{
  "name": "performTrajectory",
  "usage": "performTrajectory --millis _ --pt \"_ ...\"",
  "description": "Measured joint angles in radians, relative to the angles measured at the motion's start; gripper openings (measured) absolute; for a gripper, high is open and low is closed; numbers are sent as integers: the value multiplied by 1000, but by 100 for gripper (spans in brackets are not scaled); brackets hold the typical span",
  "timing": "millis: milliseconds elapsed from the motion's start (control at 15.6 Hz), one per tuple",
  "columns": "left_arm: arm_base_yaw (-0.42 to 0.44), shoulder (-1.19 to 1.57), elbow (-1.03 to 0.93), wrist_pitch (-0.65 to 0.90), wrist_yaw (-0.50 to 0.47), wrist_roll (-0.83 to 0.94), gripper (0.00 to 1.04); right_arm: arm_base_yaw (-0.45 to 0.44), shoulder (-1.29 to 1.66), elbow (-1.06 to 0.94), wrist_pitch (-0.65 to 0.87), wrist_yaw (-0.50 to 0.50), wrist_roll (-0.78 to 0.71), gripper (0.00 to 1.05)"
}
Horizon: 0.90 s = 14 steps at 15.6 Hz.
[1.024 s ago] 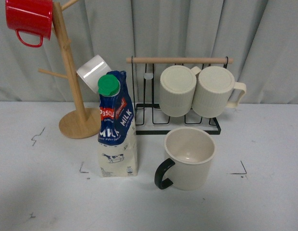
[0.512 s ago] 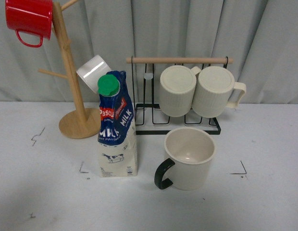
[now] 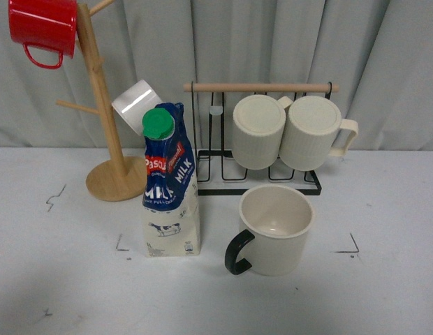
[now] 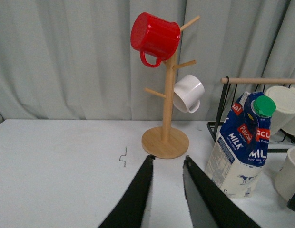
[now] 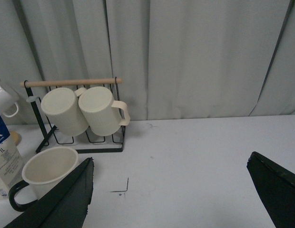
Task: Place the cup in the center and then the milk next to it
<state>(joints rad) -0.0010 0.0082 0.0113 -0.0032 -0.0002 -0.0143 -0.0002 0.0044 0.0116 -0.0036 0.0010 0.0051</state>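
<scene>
The cup [image 3: 275, 229], a wide cream mug with a black loop handle, stands upright on the white table right of the middle. The milk [image 3: 170, 185], a blue-and-white carton with a green cap, stands close to its left. Neither arm shows in the front view. My left gripper [image 4: 167, 160] is slightly open and empty, well above the table in front of the wooden stand's base, with the milk [image 4: 242, 147] to one side. My right gripper [image 5: 170, 164] is wide open and empty over bare table, with the cup [image 5: 45, 175] beside one finger.
A wooden mug tree [image 3: 112, 139] at the back left holds a red mug [image 3: 40, 28] and a small white mug [image 3: 136, 103]. A black wire rack [image 3: 262, 164] behind the cup holds two ribbed cream mugs [image 3: 286, 131]. Black corner marks [image 3: 350, 248] are on the table.
</scene>
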Motion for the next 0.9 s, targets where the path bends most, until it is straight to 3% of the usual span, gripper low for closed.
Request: performTrajectory --millis 384,896 --pt "0 0 0 0 0 0 99 0 0 0 0 0 0 98" --pt "0 0 0 0 0 0 98 0 0 0 0 0 0 98"
